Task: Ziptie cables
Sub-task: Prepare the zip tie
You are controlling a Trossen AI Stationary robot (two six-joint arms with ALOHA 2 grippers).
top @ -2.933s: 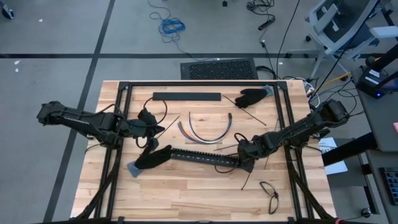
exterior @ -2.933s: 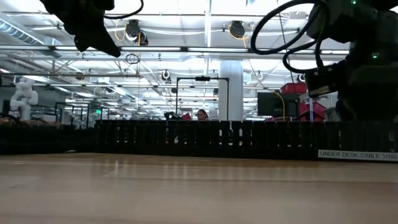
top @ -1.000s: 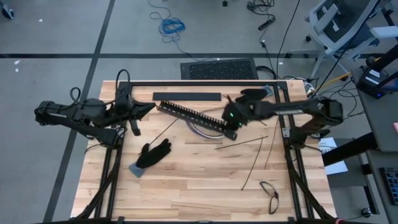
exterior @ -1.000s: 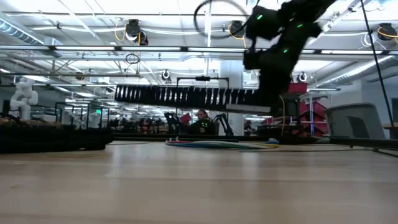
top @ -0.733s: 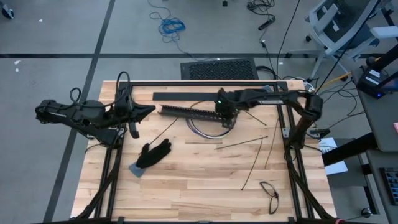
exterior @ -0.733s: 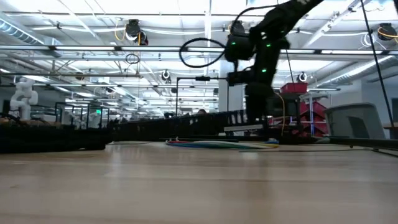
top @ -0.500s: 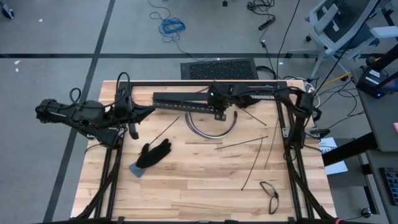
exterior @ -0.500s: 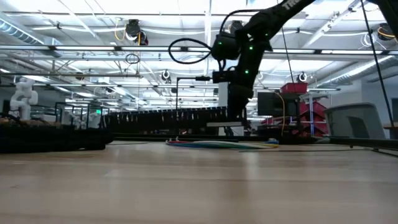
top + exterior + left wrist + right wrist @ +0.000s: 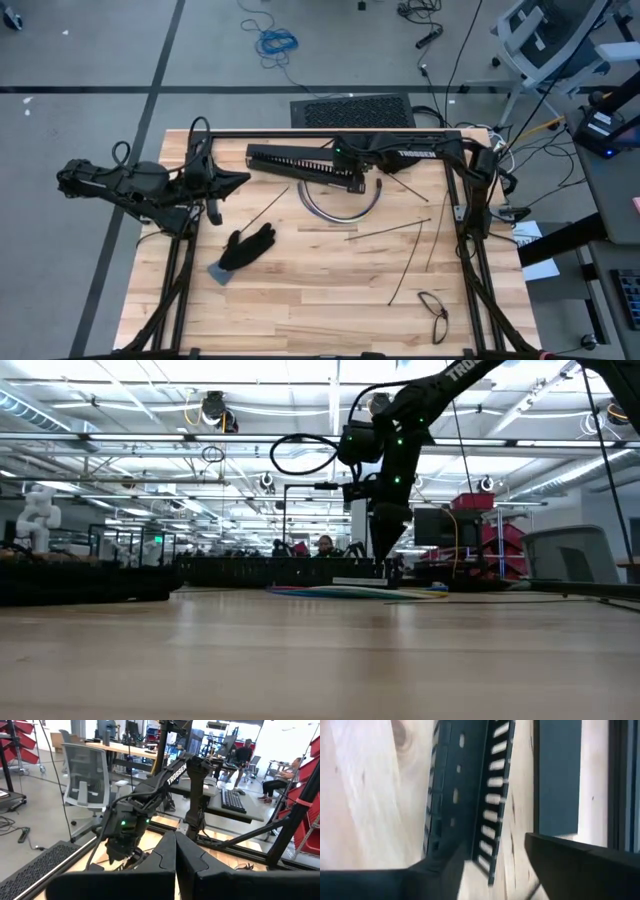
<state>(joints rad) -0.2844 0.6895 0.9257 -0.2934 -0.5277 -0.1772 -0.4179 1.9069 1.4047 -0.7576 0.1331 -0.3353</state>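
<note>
We let the slotted bar (image 9: pixel 300 163) settle flat beside the cables (image 9: pixel 340 208), right gripper (image 9: pixel 352 178) spread around it; left gripper (image 9: pixel 240 179) waits pressed together.

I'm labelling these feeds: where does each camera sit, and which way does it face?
High: overhead, facing down; both arms, cables.
Low: table height, facing across; right arm over slotted bar.
Left wrist: behind shut left pincer, facing right arm.
Right wrist: above bar, open right pincer.
Shared: high and right wrist show the bar.
</note>
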